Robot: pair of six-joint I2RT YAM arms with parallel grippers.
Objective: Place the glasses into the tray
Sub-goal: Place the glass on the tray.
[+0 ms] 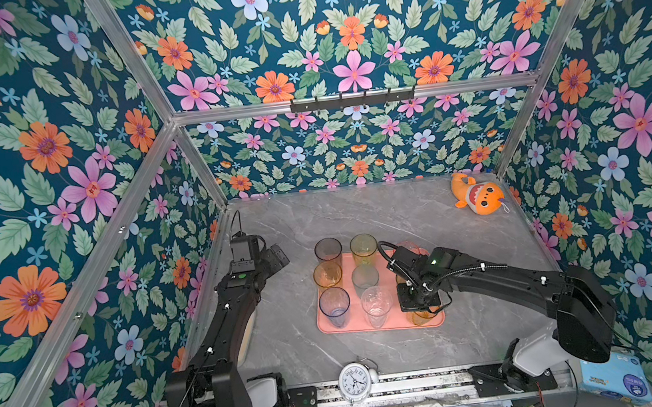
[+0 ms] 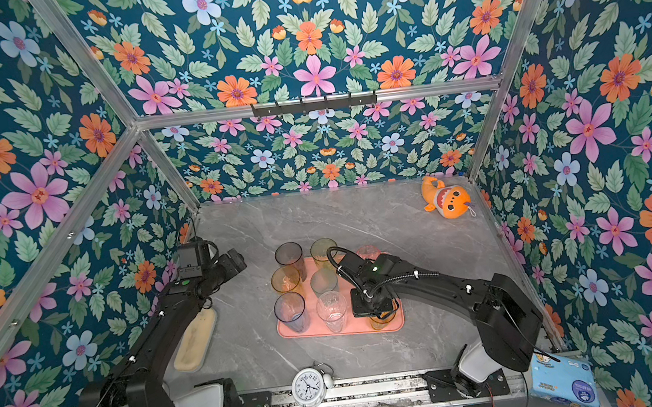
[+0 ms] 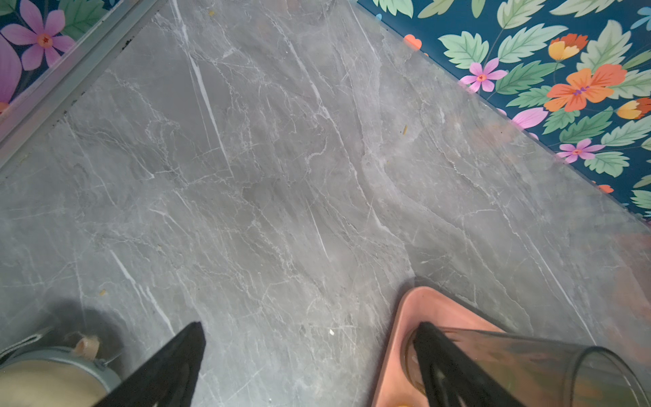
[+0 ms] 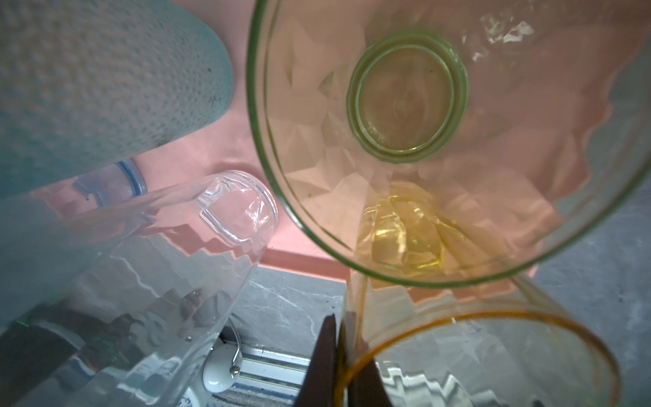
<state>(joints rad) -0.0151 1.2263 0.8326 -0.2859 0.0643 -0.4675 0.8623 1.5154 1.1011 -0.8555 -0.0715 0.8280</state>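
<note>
The flat salmon-pink plastic tray [image 1: 398,322] lies in the middle of the grey marbled counter [image 1: 399,204], and the see-through tumblers stand on it in three rows of three.

- **Far row:** the tall grey tumbler [image 1: 327,250], the tall yellow-green tumbler [image 1: 363,247] and a pink tumbler [image 1: 409,246], half hidden behind the right arm.
- **Middle row:** the short amber tumbler [image 1: 327,274], the short teal tumbler [image 1: 365,277] and a faceted green tumbler [image 4: 405,98], which only the right wrist view shows well.
- **Near row:** the tall blue tumbler [image 1: 335,307], the clear faceted tumbler [image 1: 377,305] and, at the tray's near right corner, a second amber tumbler [image 1: 423,317].

The right end effector [image 4: 340,327] is closed tight. In the right wrist view its fingers appear to pinch the wall of that second amber tumbler, one inside the rim and one outside. Whether the tumbler's base rests on the tray I cannot tell. The left end effector [image 3: 310,326] is spread wide and holds nothing. It hangs by the tray's far left corner, just beside the tall grey tumbler.

No tumbler shows on the bare counter in both top views, so I judge the task nearly done. What seems left is to let go of this last tumbler and lift the right arm clear of its close neighbours.

Further out, an orange plush shark [image 1: 480,197] lies in the far right corner and a white alarm clock [image 1: 355,381] stands at the front rail. A beige lidded box [image 2: 196,340] sits beside the left arm.
</note>
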